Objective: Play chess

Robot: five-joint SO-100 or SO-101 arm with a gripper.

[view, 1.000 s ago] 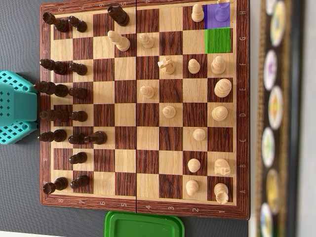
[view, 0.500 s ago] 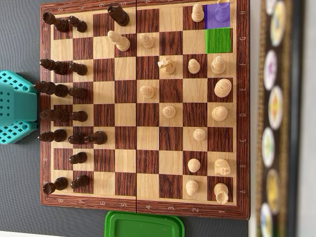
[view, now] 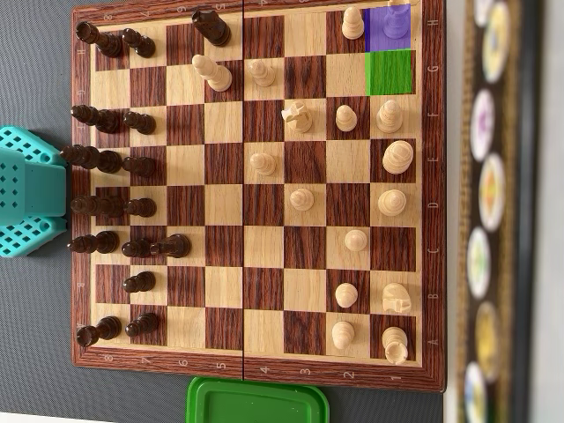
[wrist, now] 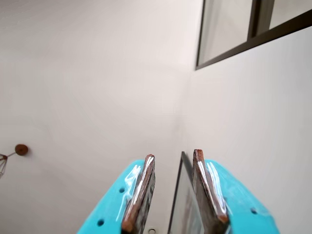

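In the wrist view my gripper (wrist: 173, 155) points up at a pale wall. Its turquoise jaws with brown pads stand apart and hold nothing. In the overhead view a wooden chessboard (view: 256, 363) fills the middle, with dark pieces (view: 110, 160) along its left side and light pieces (view: 392, 204) spread over the right half. A purple-tinted square (view: 389, 26) and a green-tinted square (view: 389, 72) mark the board's top right corner. Only a turquoise part of the arm (view: 31, 189) shows, at the board's left edge. The board is out of the wrist view.
A green plastic lid (view: 257, 401) lies just below the board's bottom edge. A dark strip with round coloured discs (view: 489, 203) runs along the right side. In the wrist view a dark window frame (wrist: 253, 34) is at the top right.
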